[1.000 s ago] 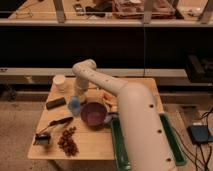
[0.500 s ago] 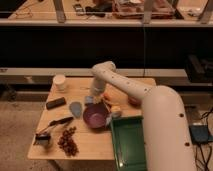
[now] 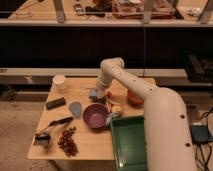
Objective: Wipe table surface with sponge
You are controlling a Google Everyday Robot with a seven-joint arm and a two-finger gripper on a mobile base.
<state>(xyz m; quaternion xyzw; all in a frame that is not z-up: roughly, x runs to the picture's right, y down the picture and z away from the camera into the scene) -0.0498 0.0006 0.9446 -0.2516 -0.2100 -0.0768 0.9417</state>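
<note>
The light tan wooden worktop (image 3: 91, 144) is pretty crowded: a round purple bowl (image 3: 95, 115) and a flat blue-grey oval piece (image 3: 75, 108) sit just in front of the small pale-blue sponge (image 3: 93, 94), with a green rectangular tray (image 3: 129, 146) at front right. The white arm (image 3: 131, 84) arches over from the right and drops its tool (image 3: 99, 90) onto the sponge near the back middle. The tool's gripping the sponge.

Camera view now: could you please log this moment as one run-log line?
gripper: at sponge | sponge: held above table surface, behind purple bowl
</note>
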